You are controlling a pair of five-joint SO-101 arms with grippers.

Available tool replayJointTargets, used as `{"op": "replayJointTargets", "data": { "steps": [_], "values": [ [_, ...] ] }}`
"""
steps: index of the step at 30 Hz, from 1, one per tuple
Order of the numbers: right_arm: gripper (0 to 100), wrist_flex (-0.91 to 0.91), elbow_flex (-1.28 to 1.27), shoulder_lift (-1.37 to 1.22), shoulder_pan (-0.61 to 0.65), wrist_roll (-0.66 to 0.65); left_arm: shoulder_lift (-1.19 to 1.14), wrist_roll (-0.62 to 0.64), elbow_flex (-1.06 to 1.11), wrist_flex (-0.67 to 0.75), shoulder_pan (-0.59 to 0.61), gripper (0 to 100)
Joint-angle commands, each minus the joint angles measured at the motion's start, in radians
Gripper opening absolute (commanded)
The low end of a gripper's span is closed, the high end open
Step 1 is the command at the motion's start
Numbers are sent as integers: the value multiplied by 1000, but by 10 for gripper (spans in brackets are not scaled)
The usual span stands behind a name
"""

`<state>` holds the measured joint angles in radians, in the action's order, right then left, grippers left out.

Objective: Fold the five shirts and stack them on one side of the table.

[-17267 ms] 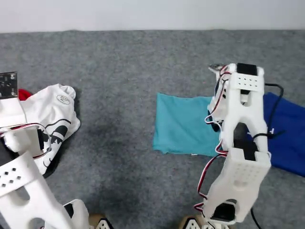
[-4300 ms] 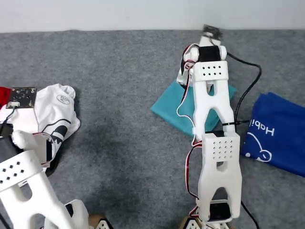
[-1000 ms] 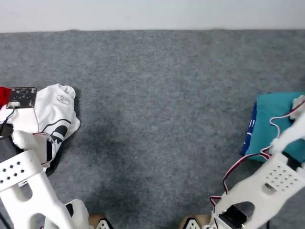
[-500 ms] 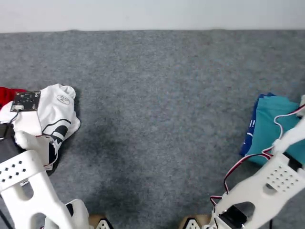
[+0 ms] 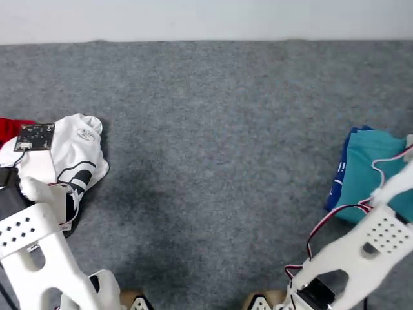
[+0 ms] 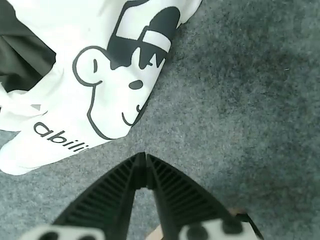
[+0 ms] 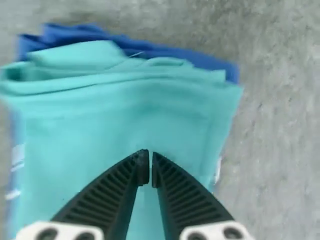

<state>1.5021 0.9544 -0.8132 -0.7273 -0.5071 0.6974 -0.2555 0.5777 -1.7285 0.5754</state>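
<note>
The blue shirt (image 5: 335,192) lies mostly hidden under the teal shirt (image 5: 369,166), and the red shirt (image 5: 9,127) is cut off at the edge.

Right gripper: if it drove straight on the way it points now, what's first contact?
The teal shirt, folded on top of the blue shirt. The right gripper points straight at it; depth is unclear, so it may be touching.

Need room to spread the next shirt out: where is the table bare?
The broad middle of the table is bare, between the white shirt and the teal shirt lying on the blue shirt. Both side edges are crowded with shirts; the left arm and right arm fill the near corners.
</note>
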Motion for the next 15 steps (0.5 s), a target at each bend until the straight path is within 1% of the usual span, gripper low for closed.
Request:
{"op": "replayJointTargets", "data": {
  "steps": [1,4,6,8,15],
  "values": [
    [9,-188,55,-85,-15,-40,20,-2,-2,-2,-6,5],
    [9,-318,64,-150,-12,-35,20,-2,1,-2,-6,5],
    [9,-315,107,-140,-8,-34,20,-2,1,0,-6,5],
    [9,-251,175,-114,-8,-34,20,-2,1,0,-6,5],
    [9,71,391,-79,8,-31,20,-2,1,0,-6,5]
  ]
}}
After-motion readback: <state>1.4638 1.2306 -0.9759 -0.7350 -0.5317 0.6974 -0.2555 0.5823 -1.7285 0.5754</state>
